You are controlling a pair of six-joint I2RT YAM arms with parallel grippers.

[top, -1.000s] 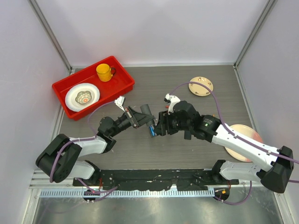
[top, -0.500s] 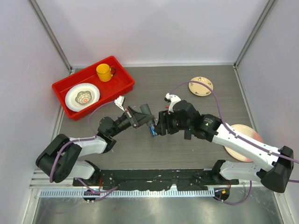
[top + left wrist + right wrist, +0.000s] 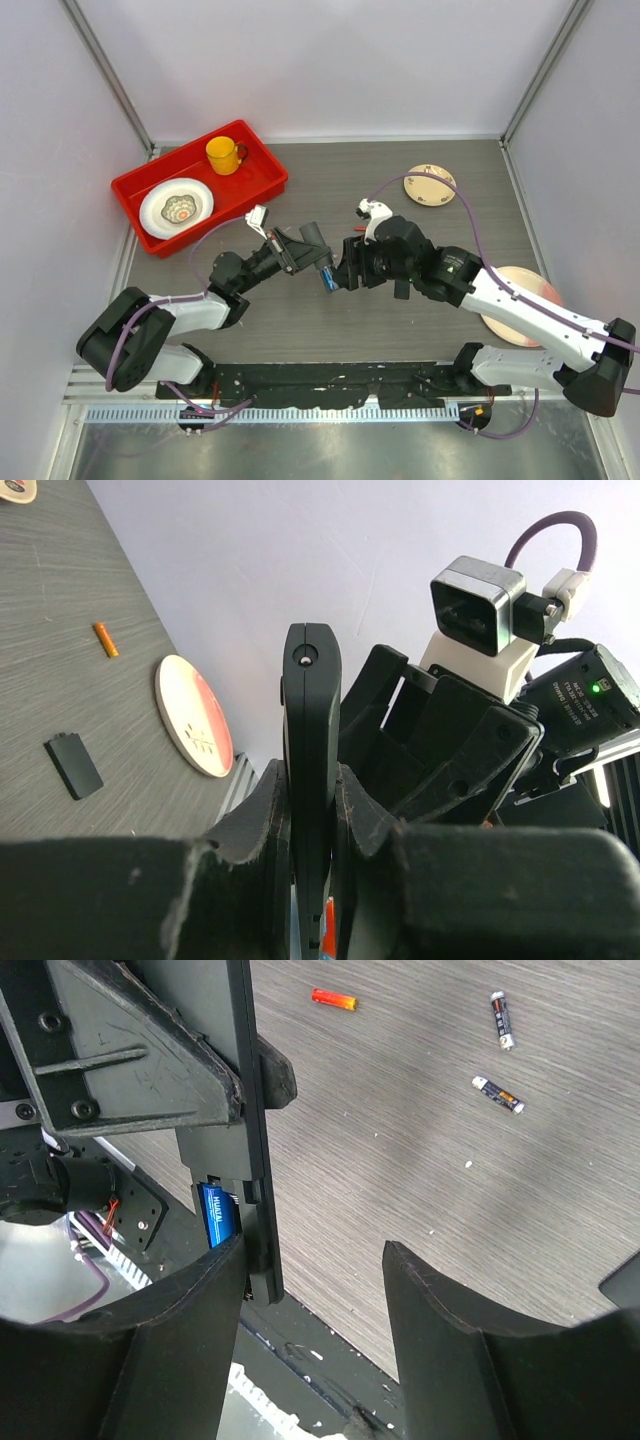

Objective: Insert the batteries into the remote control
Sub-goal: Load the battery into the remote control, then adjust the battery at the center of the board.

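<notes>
Overhead camera looks down on the whole grey wood-grain tabletop [image 3: 330,190]; both close wrist cameras share the slim black plastic remote bar [image 3: 308,780]

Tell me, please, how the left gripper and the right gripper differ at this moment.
The left gripper is shut, the right gripper open. The left gripper clamps the remote control edge-on; the right gripper holds nothing. Both face each other above the table.
</notes>
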